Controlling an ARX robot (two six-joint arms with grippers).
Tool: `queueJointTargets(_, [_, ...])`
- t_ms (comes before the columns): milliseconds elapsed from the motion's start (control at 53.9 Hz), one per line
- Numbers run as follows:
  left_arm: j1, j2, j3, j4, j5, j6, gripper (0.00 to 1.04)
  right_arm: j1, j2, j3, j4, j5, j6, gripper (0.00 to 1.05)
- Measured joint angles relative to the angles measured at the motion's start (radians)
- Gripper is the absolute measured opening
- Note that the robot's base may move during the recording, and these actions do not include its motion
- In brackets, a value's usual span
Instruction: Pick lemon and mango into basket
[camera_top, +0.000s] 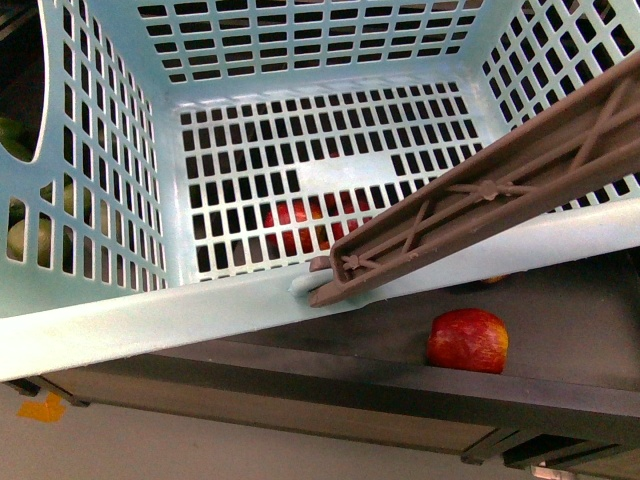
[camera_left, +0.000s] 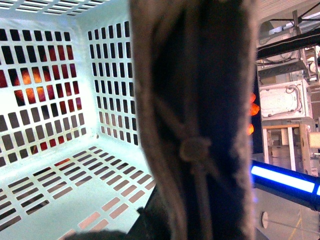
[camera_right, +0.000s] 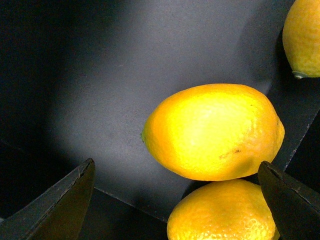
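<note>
The light turquoise basket (camera_top: 100, 330) fills the front view, empty inside, with its brown ribbed handle (camera_top: 480, 190) lying across the right rim. My left gripper is shut on that handle (camera_left: 195, 125); its fingers barely show behind it. Three lemons show in the right wrist view: a large one (camera_right: 212, 132), one below it (camera_right: 222, 212) and one at the corner (camera_right: 302, 37). My right gripper (camera_right: 177, 202) is open, its dark fingertips (camera_right: 65, 200) on either side of the lower lemon without touching it. A red and yellow fruit (camera_top: 468, 340), perhaps the mango, lies on a dark shelf under the basket.
Another red fruit (camera_top: 300, 225) shows through the basket's slotted floor. Green fruits (camera_top: 20, 235) show through its left wall. The lemons rest on a dark shelf (camera_right: 100, 100) with a divider edge. White equipment (camera_left: 285, 100) and a blue light bar (camera_left: 285, 180) stand beyond the basket.
</note>
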Motion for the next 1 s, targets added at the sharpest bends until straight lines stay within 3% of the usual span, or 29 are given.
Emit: queueJointTargets(1003, [0.0,0.0,0.0,0.0,0.0,0.0,0.05,-0.033,0.1,0.136,-0.044,0.07,-0.002,0.96])
